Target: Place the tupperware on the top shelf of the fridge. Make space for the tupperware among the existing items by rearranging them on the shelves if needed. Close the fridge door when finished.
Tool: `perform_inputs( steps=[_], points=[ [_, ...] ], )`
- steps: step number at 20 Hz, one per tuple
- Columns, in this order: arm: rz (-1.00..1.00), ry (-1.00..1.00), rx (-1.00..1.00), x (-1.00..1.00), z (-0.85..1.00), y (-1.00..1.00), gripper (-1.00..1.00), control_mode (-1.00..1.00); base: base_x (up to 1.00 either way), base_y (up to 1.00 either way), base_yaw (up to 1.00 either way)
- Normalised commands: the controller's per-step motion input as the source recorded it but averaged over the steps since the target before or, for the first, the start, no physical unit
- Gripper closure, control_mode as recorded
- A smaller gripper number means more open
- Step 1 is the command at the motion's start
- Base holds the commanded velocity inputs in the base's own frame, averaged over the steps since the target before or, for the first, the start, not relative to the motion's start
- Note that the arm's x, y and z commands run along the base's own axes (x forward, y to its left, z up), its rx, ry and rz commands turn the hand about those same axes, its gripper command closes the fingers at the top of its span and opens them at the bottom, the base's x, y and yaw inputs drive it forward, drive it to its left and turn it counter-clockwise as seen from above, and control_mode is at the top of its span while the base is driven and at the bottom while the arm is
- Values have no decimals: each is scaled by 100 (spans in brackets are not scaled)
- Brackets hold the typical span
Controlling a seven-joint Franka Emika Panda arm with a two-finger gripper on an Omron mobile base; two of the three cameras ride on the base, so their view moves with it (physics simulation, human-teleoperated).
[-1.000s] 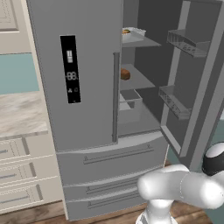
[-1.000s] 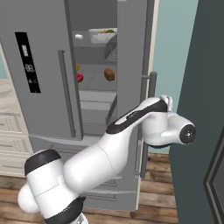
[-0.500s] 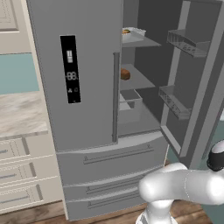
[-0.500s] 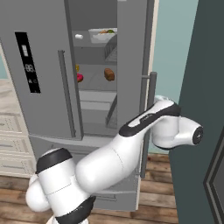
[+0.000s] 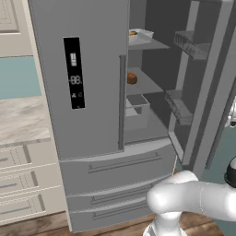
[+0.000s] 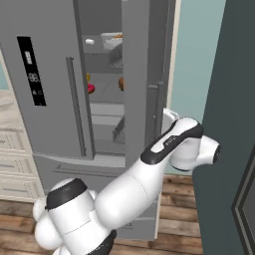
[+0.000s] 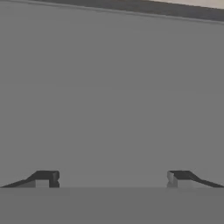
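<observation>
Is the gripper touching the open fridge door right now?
Cannot tell. In the hand view the open gripper faces a plain grey surface close ahead, but no contact or gap shows plainly.

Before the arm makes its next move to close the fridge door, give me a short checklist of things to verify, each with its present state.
1. Tupperware on the top shelf: ok.
2. Pincer open and holding nothing: ok.
3. Pincer facing a flat grey surface close ahead: ok; whether it touches, cannot tell.
4. Right fridge door shut: not ok, it stands wide open.
5. Brown loaf chunk back from the middle shelf's front edge: ok.
6. Nothing sticking out into the door's path: cannot tell for the shelf parts hidden behind the left door.
</observation>
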Motion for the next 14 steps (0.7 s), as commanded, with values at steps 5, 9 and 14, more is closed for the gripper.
perform_inputs(
  steps=[5,9,14],
  points=[
    [19,-20,-2,0,0,92,-100,-100,0,0,0],
    [10,-20,-3,-1,31,79,-100,-100,0,0,0],
    [0,-11,-3,0,72,60,-100,-100,0,0,0]
  ],
)
